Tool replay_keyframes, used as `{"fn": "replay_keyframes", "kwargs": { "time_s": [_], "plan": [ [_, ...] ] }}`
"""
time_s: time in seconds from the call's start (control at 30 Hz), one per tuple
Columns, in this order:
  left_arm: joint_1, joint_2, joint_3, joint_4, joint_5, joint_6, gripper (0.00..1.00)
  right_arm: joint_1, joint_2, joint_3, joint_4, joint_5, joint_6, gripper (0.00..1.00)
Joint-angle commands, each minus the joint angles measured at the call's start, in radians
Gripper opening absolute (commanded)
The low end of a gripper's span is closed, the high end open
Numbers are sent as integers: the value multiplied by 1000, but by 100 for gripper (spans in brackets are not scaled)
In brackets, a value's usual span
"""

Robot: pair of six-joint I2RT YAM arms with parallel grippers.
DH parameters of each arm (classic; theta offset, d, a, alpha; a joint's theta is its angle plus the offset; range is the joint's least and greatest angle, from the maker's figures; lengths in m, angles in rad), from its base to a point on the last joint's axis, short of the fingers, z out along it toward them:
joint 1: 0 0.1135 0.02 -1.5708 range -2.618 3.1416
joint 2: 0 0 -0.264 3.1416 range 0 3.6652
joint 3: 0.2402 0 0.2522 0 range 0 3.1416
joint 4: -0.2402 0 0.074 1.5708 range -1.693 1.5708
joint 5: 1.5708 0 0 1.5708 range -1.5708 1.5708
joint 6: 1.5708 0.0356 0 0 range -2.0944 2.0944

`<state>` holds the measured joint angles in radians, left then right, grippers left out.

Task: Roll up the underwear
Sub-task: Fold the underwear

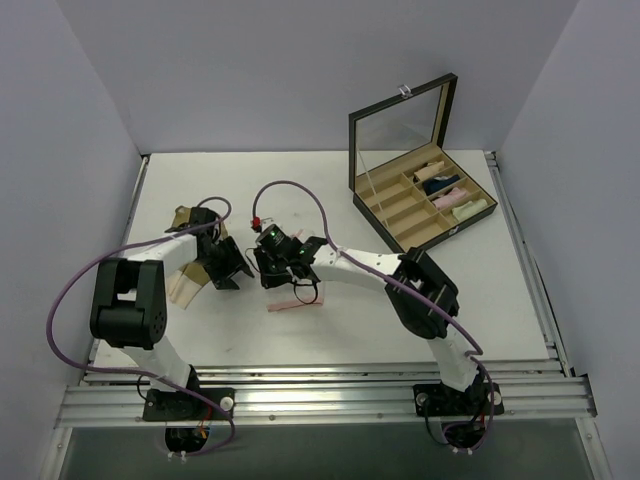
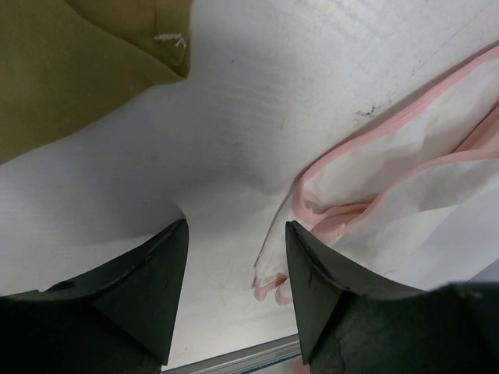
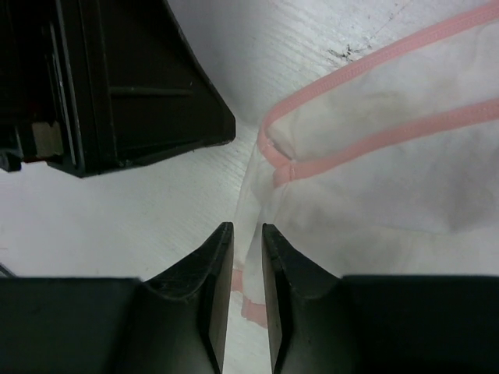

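The white underwear with pink edging [image 1: 296, 302] lies flat on the table under the right gripper. My right gripper [image 1: 283, 268] is low over its left edge. In the right wrist view the jaws stand a narrow gap apart, and the edge of the white underwear [image 3: 374, 171] runs into the gap of the right gripper [image 3: 245, 230]. My left gripper [image 2: 236, 234] is open and empty; the white underwear [image 2: 405, 179] lies by its right finger. In the top view the left gripper [image 1: 230, 268] is just left of the right one. The tan underwear [image 2: 70, 70] lies at the left, partly under the left arm [image 1: 185, 287].
A black organizer box [image 1: 372, 212] with its lid up stands at the back right; cloth rolls, among them a navy roll [image 1: 441, 189] and a mint-green roll [image 1: 470, 209], lie in its compartments. The left gripper's black body [image 3: 117, 86] is close beside the right fingers.
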<state>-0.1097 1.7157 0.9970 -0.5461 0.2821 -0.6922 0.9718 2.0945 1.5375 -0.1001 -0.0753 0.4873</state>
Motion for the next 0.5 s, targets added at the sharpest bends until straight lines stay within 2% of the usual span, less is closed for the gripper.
{"fn": "replay_keyframes", "kwargs": {
  "time_s": [0.0, 0.1, 0.3, 0.47],
  "plan": [
    [-1, -67, -26, -25, -24, 36, 61, -30, -22, 38, -6, -27, 37, 20],
    [-10, -91, -57, 1, 28, 39, 61, -47, -88, -10, -1, 0, 63, 20],
    [-93, -145, -101, 70, 98, 25, 62, -171, -180, -108, -46, 106, 83, 22],
    [-120, -157, -110, 94, 104, 10, 61, -286, -160, -108, -44, 86, 44, 22]
  ]
}}
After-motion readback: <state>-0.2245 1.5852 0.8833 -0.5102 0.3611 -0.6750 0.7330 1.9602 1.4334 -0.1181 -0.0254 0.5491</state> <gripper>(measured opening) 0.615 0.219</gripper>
